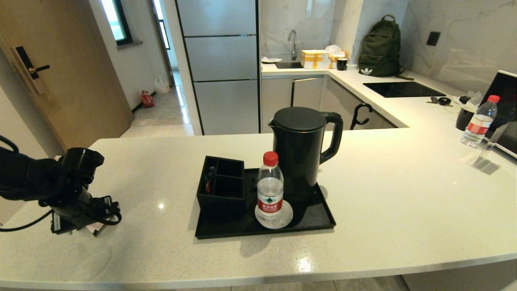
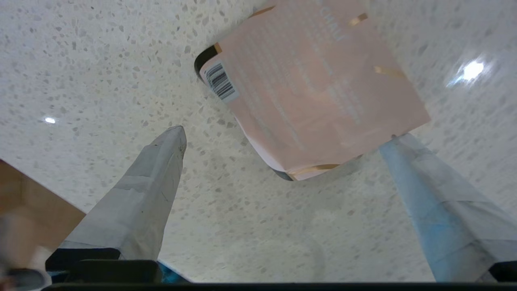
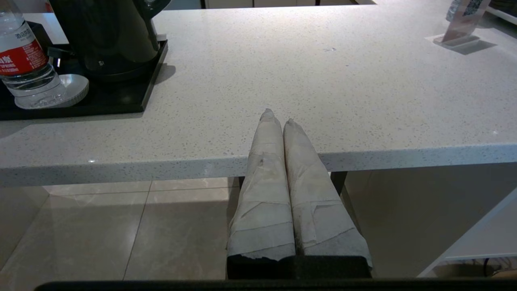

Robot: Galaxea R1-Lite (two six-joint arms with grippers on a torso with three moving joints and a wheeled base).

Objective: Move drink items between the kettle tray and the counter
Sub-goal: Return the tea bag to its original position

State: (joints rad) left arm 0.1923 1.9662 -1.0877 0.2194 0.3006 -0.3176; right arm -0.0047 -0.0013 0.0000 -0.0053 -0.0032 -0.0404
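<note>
Two arms: only the left is at work, the right idles off the counter edge.
Left gripper (image 2: 282, 133): fingers spread wide, holding nothing; in the head view it sits at the far left of the frame, low over the counter (image 1: 383, 194).
Sachet (image 2: 311, 89): flat on the counter, upper centre of the left wrist frame, barcode corner toward the left finger.
Sachet vs fingers: one corner touches or just meets the right fingertip (image 2: 398, 139); contact can't be confirmed. Left fingertip (image 2: 173, 135) is well apart from it, bare counter between.
Under sachet: a dark edge peeks out at two corners; can't tell what it is.
Right gripper (image 3: 278, 119): fingers pressed together, empty, tips level with the counter's front edge.
Kettle (image 1: 303, 151): upright on the kettle tray (image 1: 323, 220), centre of the head frame, lid on.
Tray also holds: water bottle (image 1: 270, 188) on a coaster (image 1: 287, 218), and a divided box (image 1: 222, 186) at its left end.
</note>
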